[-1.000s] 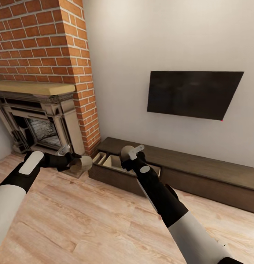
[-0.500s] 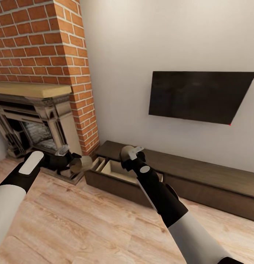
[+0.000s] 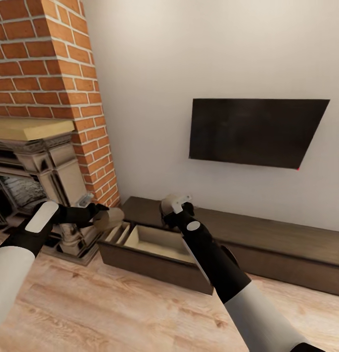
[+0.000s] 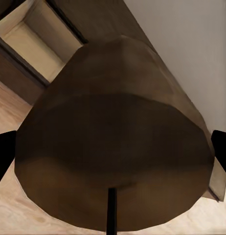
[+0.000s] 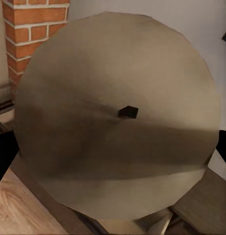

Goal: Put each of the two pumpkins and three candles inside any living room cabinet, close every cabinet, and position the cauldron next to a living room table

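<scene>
While each wrist view shows its gripper clamping a candle, the head view reveals the cabinet's open drawer.

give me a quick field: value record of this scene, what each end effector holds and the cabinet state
left end effector: shut on a tan candle
right end effector: shut on a beige candle, seen flat end on in the right wrist view
cabinet: low dark brown unit along the wall, leftmost drawer pulled open
drawer contents: none visible
surroundings: brick fireplace, black TV, wood plank floor
</scene>
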### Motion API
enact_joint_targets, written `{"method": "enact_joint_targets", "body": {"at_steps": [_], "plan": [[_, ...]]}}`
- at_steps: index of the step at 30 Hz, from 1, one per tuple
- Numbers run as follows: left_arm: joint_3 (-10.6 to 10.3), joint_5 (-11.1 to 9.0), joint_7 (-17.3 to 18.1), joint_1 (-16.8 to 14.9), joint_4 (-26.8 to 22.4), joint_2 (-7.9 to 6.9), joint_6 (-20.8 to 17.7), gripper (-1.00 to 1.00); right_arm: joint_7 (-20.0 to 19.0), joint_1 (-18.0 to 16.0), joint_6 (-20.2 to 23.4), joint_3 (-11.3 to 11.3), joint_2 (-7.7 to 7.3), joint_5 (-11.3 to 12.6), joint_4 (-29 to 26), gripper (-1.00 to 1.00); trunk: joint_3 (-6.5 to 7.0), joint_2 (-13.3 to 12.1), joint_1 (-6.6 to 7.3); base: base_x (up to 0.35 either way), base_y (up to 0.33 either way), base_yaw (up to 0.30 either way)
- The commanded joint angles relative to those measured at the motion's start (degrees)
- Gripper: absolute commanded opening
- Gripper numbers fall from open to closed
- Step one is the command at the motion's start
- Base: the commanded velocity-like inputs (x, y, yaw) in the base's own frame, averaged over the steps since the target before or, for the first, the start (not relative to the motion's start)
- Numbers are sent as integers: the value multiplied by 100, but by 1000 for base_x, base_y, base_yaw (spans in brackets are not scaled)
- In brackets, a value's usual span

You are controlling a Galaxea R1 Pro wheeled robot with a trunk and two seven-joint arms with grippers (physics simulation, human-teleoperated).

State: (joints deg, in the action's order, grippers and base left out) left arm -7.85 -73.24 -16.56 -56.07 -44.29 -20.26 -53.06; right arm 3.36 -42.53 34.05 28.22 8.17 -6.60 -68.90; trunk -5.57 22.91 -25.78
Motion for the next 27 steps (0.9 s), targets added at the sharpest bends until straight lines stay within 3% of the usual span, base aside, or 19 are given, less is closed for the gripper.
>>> {"method": "enact_joint_targets", "body": {"at_steps": [1, 10, 27], "plan": [[2, -32, 1, -1, -1, 10, 7, -100, 1, -1, -1, -1, 0, -6, -1, -100, 7, 1, 0, 316, 163, -215], [2, -32, -5, -1, 3, 41, 7, -100, -19, -1, -3, -1, 0, 0, 7, -100, 66, 1, 0, 293, 197, -216], [-11, -22, -19, -1, 8, 263, 7, -100, -29, 6, -170, 19, 8, 1, 17, -100, 178, 1, 0, 265, 224, -217]]}}
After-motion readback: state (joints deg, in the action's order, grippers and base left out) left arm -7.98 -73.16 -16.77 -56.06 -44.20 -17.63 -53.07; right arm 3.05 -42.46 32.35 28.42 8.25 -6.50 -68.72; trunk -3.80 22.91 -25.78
